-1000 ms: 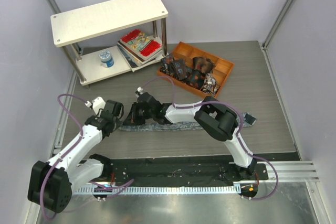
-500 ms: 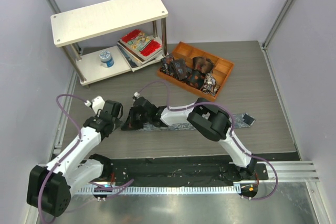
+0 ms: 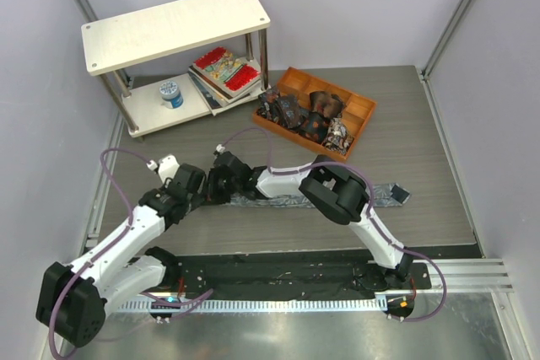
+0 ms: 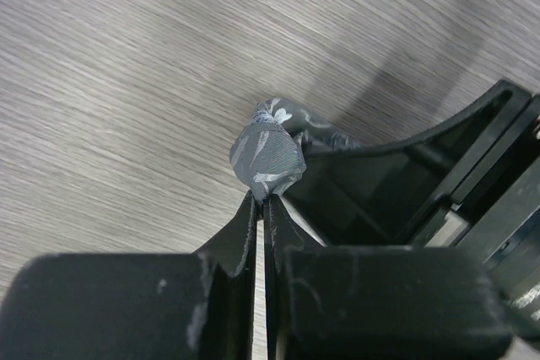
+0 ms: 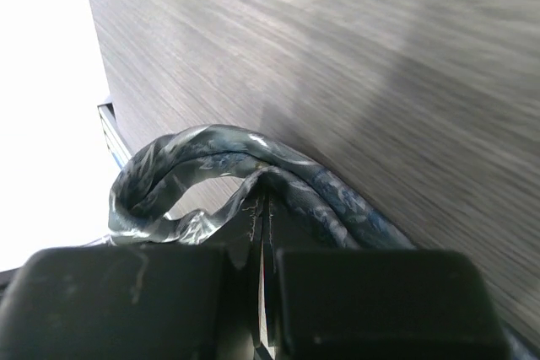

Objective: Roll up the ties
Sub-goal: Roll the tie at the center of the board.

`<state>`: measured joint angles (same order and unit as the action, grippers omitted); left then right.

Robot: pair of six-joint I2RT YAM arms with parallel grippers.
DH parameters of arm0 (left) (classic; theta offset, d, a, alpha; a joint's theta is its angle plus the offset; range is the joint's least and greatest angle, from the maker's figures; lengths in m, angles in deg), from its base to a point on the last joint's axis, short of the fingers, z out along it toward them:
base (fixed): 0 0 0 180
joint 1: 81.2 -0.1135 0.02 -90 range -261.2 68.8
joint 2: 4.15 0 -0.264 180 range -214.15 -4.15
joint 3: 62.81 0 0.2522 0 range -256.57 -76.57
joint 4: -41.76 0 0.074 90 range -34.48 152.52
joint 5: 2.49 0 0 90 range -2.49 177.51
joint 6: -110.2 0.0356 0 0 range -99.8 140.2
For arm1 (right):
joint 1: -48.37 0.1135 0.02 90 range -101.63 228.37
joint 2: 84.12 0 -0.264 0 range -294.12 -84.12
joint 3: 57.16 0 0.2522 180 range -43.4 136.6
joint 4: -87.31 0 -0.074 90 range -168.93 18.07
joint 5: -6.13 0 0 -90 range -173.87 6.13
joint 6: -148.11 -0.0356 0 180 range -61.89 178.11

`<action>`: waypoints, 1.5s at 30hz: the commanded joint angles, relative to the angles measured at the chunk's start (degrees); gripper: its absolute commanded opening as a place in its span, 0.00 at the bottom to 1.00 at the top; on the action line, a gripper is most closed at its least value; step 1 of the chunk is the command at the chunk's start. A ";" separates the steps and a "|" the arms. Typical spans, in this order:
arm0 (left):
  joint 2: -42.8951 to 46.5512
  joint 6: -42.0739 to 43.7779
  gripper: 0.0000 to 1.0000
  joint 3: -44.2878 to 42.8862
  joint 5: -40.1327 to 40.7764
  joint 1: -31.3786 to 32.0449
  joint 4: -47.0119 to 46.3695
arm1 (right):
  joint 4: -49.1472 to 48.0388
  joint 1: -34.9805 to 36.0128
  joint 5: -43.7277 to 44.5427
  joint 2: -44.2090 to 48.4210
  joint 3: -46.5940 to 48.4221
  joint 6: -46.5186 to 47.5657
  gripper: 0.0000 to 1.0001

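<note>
A long grey-blue tie [image 3: 337, 196] lies flat across the table, its far end at the right. Its left end is curled into a small roll [image 4: 268, 151]. My left gripper [image 3: 200, 190] is shut on that roll; in the left wrist view the fingertips [image 4: 263, 201] pinch its lower edge. My right gripper [image 3: 215, 188] meets it from the right and is shut on the looped tie fabric [image 5: 211, 162]. The two grippers touch at the roll. Small dark rolled ties with red prints [image 3: 308, 114] sit in the orange tray.
An orange divided tray [image 3: 359, 110] stands at the back middle. A white two-tier shelf [image 3: 173, 27] stands at the back left, with flat red-patterned books [image 3: 226, 72] and a blue-white can [image 3: 171, 93] on its lower board. A black mat [image 3: 278, 274] lies along the near edge.
My left gripper has moved a little right, still shut on the tie's curled left end. My right gripper has moved down a little.
</note>
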<state>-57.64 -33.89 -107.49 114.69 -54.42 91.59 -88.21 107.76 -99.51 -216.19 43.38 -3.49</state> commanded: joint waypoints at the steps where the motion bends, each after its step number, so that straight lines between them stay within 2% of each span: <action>1: -0.29 -1.20 0.00 -3.10 2.08 2.13 1.10 | 1.02 -1.83 1.75 5.68 -1.88 1.75 0.01; 13: -7.41 -6.47 0.00 -9.07 11.14 11.96 6.55 | 4.44 -3.49 0.43 12.87 -5.13 3.33 0.01; 23: -14.70 -11.56 0.00 -12.93 13.43 17.68 7.08 | 18.68 -9.55 10.01 28.95 -14.17 10.54 0.01; 30: -20.23 -15.87 0.00 -14.70 13.34 20.23 5.59 | 18.60 -15.10 10.10 36.78 -24.37 10.36 0.01; 34: -22.79 -19.21 0.07 -14.26 12.99 21.20 3.92 | 17.98 -15.80 10.01 38.72 -26.66 10.36 0.01; 45: -27.71 -23.25 0.08 -16.02 12.99 23.66 -0.12 | 15.43 -16.42 9.31 39.70 -29.74 9.40 0.01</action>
<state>-84.70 -53.54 -121.50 125.84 -31.73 94.56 -69.96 91.52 -90.44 -179.47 14.34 5.69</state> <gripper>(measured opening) 0.070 0.017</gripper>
